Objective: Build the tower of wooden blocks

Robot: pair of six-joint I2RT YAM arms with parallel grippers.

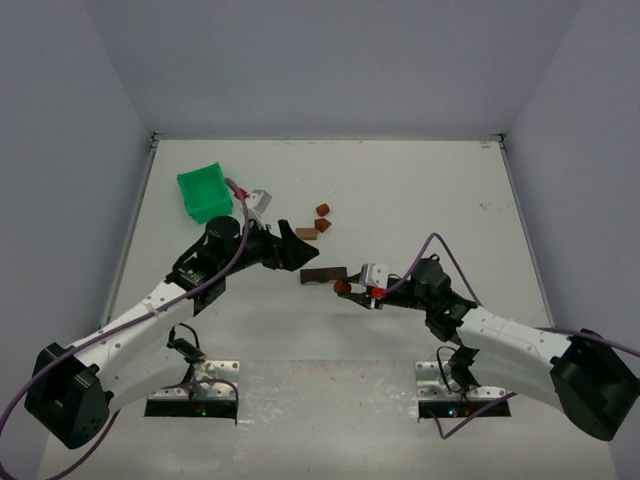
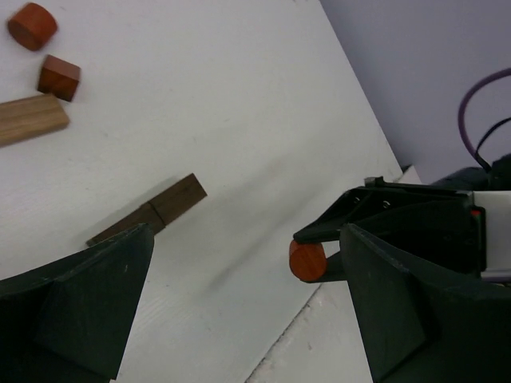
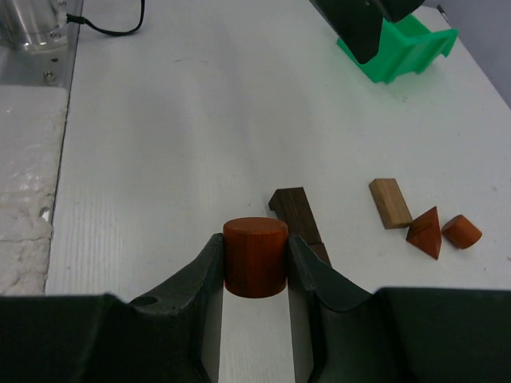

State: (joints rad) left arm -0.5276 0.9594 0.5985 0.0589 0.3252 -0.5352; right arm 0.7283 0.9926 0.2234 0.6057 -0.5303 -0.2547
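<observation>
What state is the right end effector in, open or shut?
Shut on the red cylinder: the right end effector has its fingers pressed against both its sides.

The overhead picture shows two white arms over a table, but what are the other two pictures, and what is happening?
Those are two robot arms, left and right, bolted at the near edge of the table. The overhead picture comes from a fixed camera above them. The other two come from a small camera on each wrist, looking past that arm's own two-finger tool. The right tool is shut on a reddish-orange cylinder. The left tool is open and holds nothing. On the table lie two dark brown blocks end to end, a light wooden block, a reddish angular piece, a reddish rounded piece and a green bin.
</observation>
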